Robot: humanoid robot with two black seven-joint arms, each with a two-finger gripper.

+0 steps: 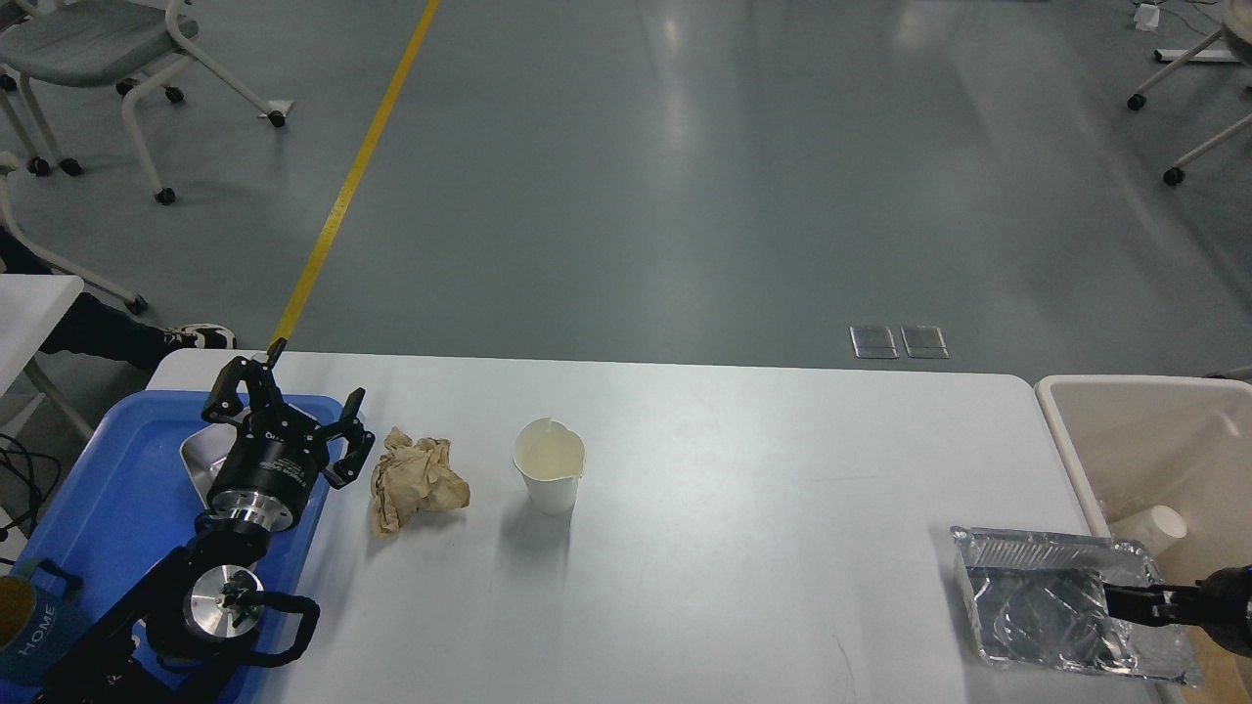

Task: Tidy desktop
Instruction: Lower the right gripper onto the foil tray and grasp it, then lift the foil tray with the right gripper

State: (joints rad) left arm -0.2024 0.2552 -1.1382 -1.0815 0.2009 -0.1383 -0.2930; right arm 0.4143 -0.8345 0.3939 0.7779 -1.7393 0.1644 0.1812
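The white desktop (743, 460) fills the lower half of the head view. On it lie a crumpled brown paper (419, 481), an upright white paper cup (549, 477) and, at the right front, a shiny foil tray (1037, 611). My left gripper (293, 391) is open and empty above the far edge of the blue tray (117, 489), just left of the brown paper. My right gripper (1120, 601) reaches in from the right edge over the foil tray's right side. Its dark fingers cannot be told apart.
A beige bin (1066, 440) stands off the desk's right end with a paper cup (1156, 528) inside. The blue tray holds a metal dish (196, 455) and a blue mug marked HOME (29, 626). Chairs stand on the floor beyond.
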